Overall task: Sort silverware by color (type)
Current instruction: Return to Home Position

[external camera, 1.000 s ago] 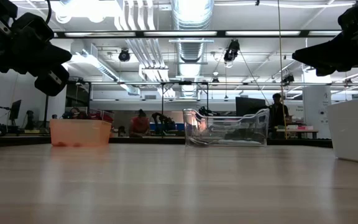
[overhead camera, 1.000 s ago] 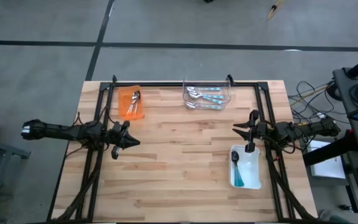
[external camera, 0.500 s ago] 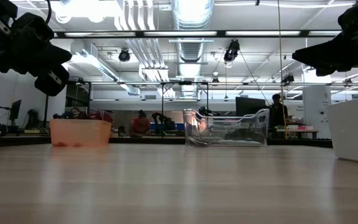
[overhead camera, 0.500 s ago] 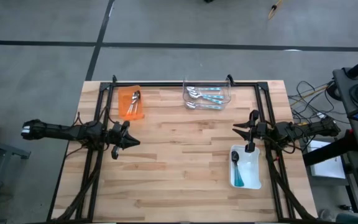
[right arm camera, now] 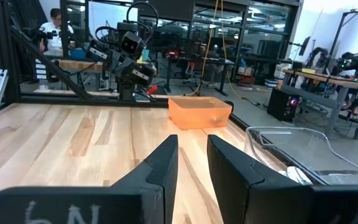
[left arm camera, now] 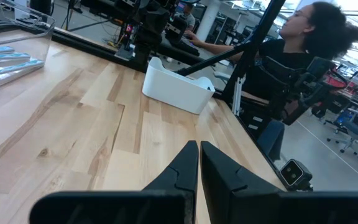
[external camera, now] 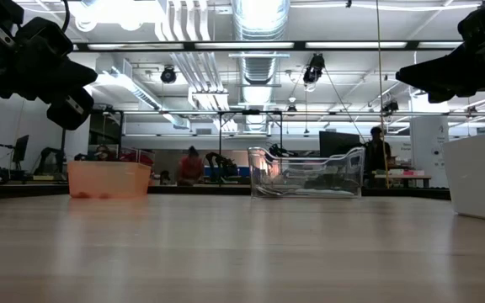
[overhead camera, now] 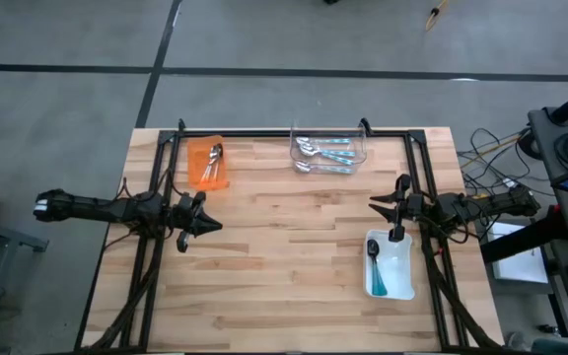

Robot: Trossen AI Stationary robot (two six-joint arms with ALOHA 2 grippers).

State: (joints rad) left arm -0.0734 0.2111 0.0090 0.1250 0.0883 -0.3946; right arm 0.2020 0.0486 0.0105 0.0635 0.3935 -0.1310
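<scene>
The high view looks straight down from far above on the whole pale wooden plank desk point(overhead camera: 294, 247). The low view sits at desk-top level, facing level across it. Both views share the translucent orange plastic tray point(external camera: 109, 179) and the clear plastic tray point(external camera: 306, 172). The left wrist view looks close past the left claw point(left arm camera: 199, 144) toward the white rectangular plastic tray point(left arm camera: 178, 87). The right wrist view faces the opposite way, past the right claw point(right arm camera: 192, 140), toward the orange tray.

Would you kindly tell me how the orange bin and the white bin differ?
The orange bin stands at the table's far left; the white bin at its near right. The orange bin holds silver spoons; the white bin one teal-handled spoon. Both are open rectangular bins.
</scene>
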